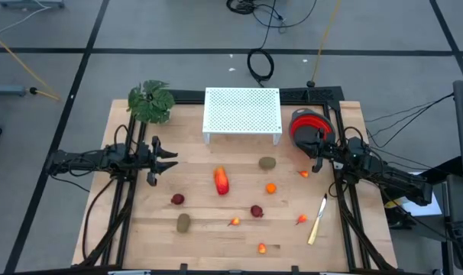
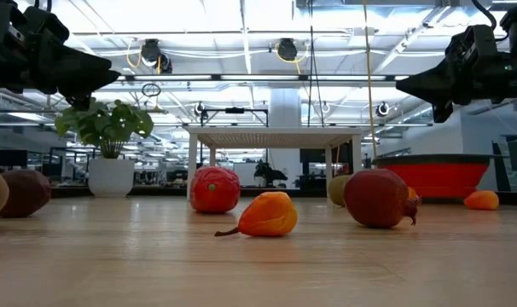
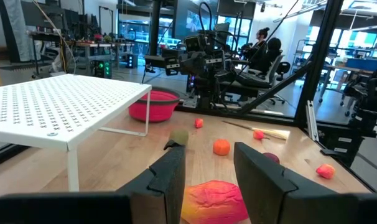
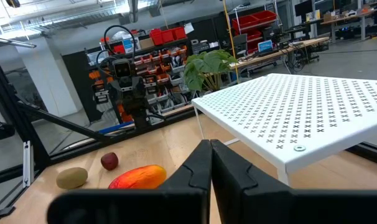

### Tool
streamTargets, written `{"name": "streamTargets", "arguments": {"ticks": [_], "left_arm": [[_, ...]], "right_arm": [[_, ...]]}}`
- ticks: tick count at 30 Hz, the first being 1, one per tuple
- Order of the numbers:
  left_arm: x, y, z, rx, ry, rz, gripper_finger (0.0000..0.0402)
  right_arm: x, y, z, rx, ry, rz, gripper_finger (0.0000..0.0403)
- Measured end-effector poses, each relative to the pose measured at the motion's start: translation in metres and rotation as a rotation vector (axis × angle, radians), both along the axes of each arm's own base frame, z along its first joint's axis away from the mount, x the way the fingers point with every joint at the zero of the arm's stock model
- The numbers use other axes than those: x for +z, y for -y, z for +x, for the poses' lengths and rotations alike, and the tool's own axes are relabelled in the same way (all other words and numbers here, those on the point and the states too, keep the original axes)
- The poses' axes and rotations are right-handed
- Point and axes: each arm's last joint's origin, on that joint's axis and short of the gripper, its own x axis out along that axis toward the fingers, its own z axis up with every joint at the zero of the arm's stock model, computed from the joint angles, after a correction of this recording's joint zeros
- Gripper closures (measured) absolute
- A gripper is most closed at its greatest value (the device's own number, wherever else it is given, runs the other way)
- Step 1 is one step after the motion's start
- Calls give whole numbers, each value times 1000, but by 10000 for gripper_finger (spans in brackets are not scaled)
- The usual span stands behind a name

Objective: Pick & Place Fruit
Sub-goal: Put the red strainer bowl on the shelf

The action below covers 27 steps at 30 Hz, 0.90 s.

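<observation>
A round red bowl (image 1: 305, 125) with a dark rim sits at the far right of the pale wooden counter (image 1: 216, 229), just beside the white perforated metal stand (image 1: 242, 111). From above, part of the bowl is covered by the right arm; the part that shows holds nothing, and no fruit is visible in it from the low or left wrist views either. Nothing lies on top of the stand.

All the fruit lies loose on the counter. There is one long red-orange piece (image 1: 221, 181) near the middle, in front of the stand. Two olive-brown ovals show: one (image 1: 267, 163) near the stand's right leg, one (image 1: 183, 222) toward the near left. Two dark red rounds: one (image 1: 177, 199) left of the long piece, one (image 1: 257, 211) to the right of it and nearer. One round orange fruit (image 1: 270, 188) lies between the far oval and that dark red round. Four small orange-red bits are scattered: (image 1: 304, 174), (image 1: 301, 220), (image 1: 234, 222) and (image 1: 262, 247). That makes ten pieces.

One pale-handled knife (image 1: 317, 221) lies at the near right, and one leafy green plant (image 1: 150, 101) stands at the far left corner.

The left tool (image 1: 164, 159) hovers at the left side, fingers spread partway with nothing between them, pointed toward the long red-orange piece. The right tool (image 1: 317, 149) hangs beside the red bowl, fingers pressed together on nothing.
</observation>
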Motion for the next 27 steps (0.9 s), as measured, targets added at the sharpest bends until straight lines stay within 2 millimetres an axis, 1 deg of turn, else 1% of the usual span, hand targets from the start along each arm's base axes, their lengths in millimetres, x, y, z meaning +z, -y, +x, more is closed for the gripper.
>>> {"name": "streamTargets", "arguments": {"ticks": [13, 18, 27], "left_arm": [[0, 0, 0, 0, 0, 1, 266], [0, 0, 0, 0, 0, 1, 266], [0, 0, 0, 0, 0, 1, 266]], "right_arm": [[0, 0, 0, 0, -1, -2, 403], [0, 0, 0, -10, -22, -104, 403], [1, 0, 0, -11, -16, -113, 403]]}}
